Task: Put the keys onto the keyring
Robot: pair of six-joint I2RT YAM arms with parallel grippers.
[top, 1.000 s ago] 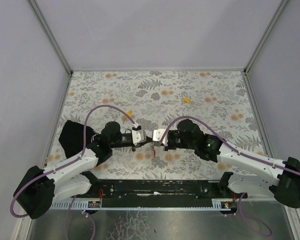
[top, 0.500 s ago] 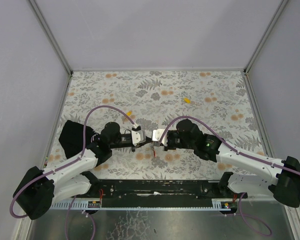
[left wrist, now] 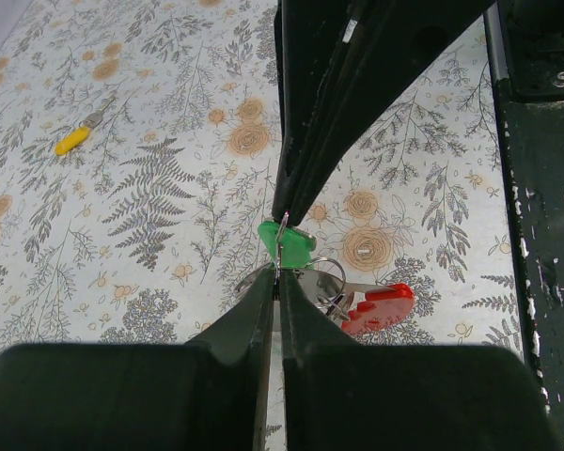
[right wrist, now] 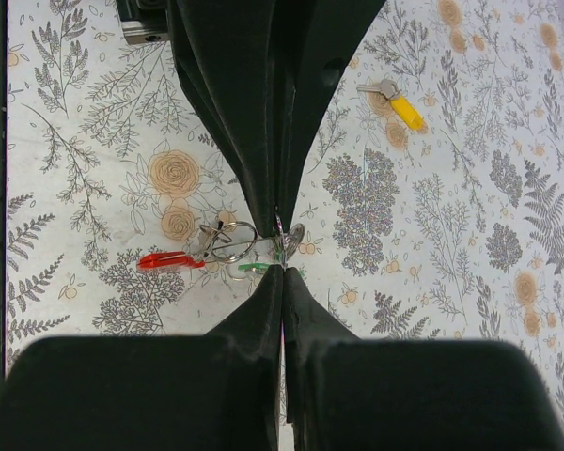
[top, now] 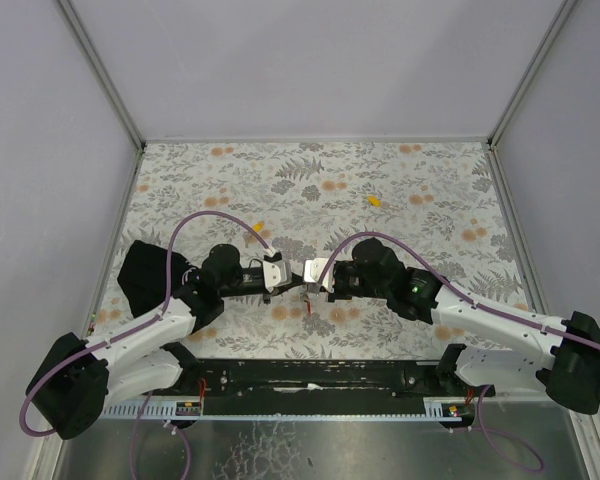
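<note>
My left gripper (top: pixel 290 286) and right gripper (top: pixel 306 287) meet tip to tip well above the mat near its front edge. In the left wrist view my left gripper (left wrist: pixel 278 274) is shut on the keyring (left wrist: pixel 343 291), a metal ring with a red fob (left wrist: pixel 383 307) hanging off it. In the right wrist view my right gripper (right wrist: pixel 282 270) is shut at the green key (right wrist: pixel 254 268), which is pressed against the ring (right wrist: pixel 230 241). The green cap (left wrist: pixel 288 243) sits between the two tips. Two yellow keys (top: pixel 259 226) (top: pixel 374 200) lie loose on the mat.
The floral mat (top: pixel 180 180) is walled by a metal frame (top: pixel 100 70) at left, back and right. A black rail (top: pixel 310 375) with the arm bases runs along the near edge. Purple cables (top: pixel 195 225) loop over both arms.
My right gripper has not moved sideways. The keys on the mat have not moved.
</note>
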